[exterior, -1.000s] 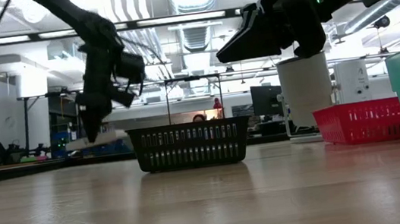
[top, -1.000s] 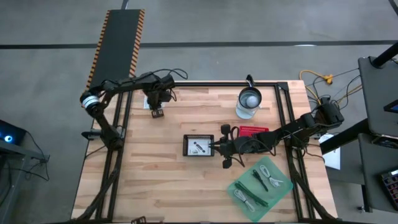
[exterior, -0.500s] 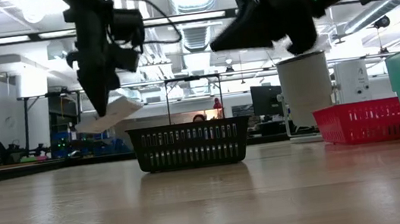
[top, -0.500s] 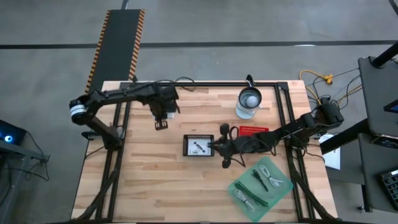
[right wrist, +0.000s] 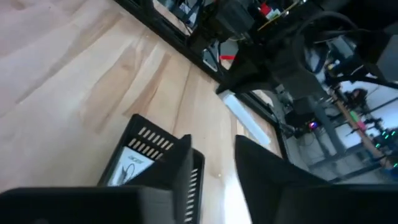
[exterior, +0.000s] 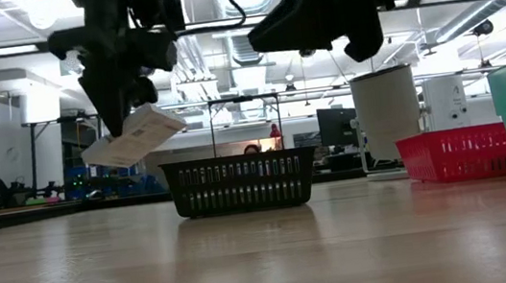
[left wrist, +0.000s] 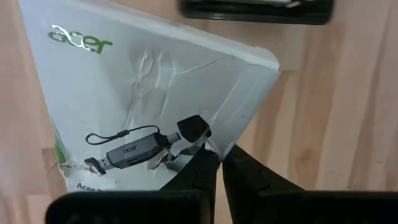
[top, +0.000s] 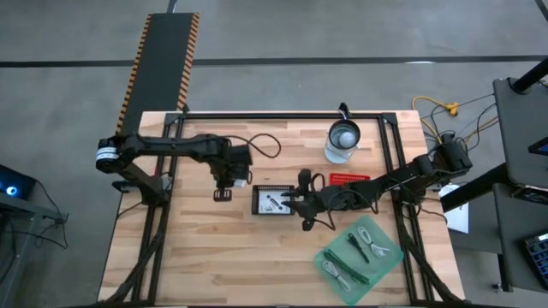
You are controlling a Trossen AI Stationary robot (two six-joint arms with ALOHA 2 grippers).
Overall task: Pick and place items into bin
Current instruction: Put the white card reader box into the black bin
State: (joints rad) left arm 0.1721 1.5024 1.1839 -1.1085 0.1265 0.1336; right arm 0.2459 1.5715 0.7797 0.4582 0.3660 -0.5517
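Pinched only at one torn corner, white card (left wrist: 155, 106), so likely to twist or slip from the left gripper (top: 229, 174) before reaching the black bin (top: 273, 200); tilted as seen in the low view, likely also to catch on the rim and fall outside onto the table (top: 197, 257). Flat white printed packet, crumpled near the grip, with a green logo at upper left of the left wrist frame and a picture of a small dark adapter. Hanging in the air left of centre in the high view, just left of the bin, apart from it. Clenched on the card's corner, left gripper. Above the bin's right edge at frame centre, right gripper (top: 301, 198), fingers parted, nothing between them. At lower right, green tray (top: 390, 265) with white cables (top: 370, 239) and a dark stick (top: 357, 248).
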